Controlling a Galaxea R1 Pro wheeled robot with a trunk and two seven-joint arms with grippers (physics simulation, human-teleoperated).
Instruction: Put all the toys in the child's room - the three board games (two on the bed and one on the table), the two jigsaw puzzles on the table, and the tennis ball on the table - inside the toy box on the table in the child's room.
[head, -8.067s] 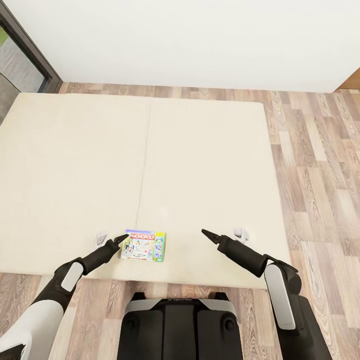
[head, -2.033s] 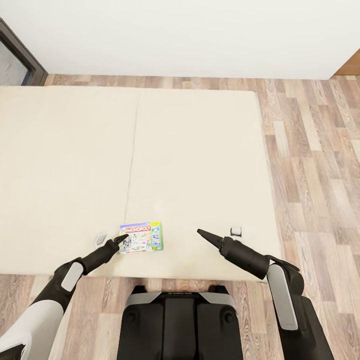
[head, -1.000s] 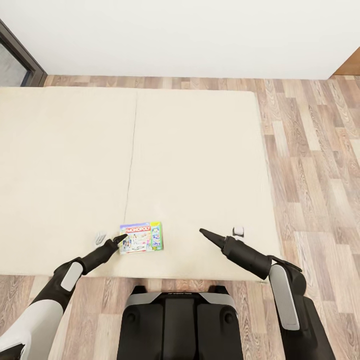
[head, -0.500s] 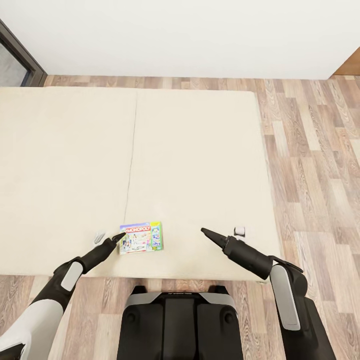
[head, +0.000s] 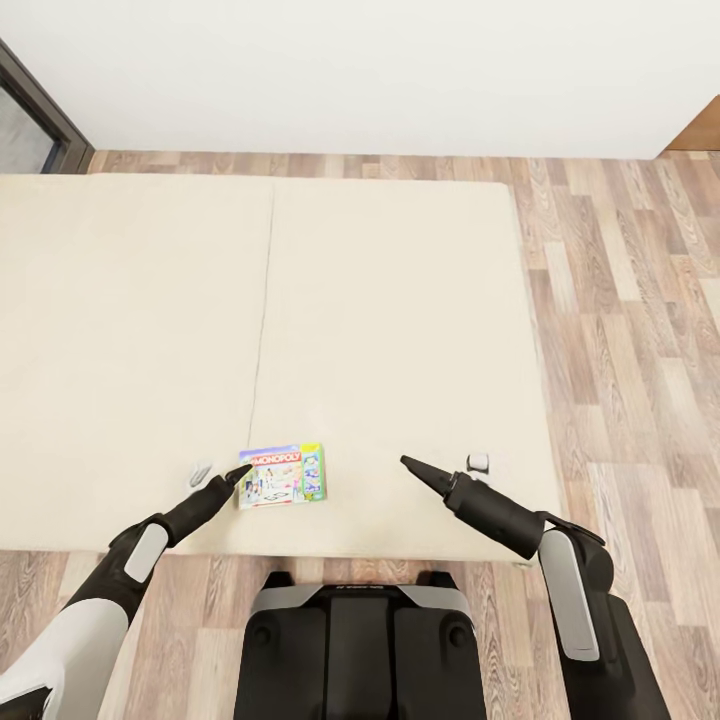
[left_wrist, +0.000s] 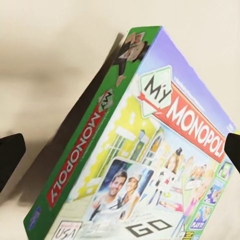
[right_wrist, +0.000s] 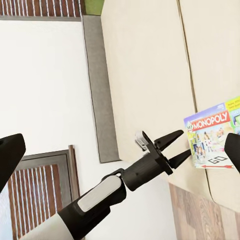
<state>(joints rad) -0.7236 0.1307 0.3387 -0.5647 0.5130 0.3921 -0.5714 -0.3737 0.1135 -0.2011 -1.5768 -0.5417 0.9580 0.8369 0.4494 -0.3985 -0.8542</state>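
The board game (head: 283, 476), a Monopoly box, lies flat on the bed (head: 400, 330), close to its near edge. The left tool (head: 240, 478) is at the box's left short edge with fingers apart, not yet holding it. I think the fingers should straddle this thin edge squarely before closing, so the box does not slide. The right tool (head: 408, 464) hovers near, well apart from the box; whether its fingers are apart I cannot tell.

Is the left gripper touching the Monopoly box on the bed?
Cannot tell. In the right wrist view the open left gripper reaches the edge of the Monopoly box, with no plain gap or contact. In the head view they overlap.
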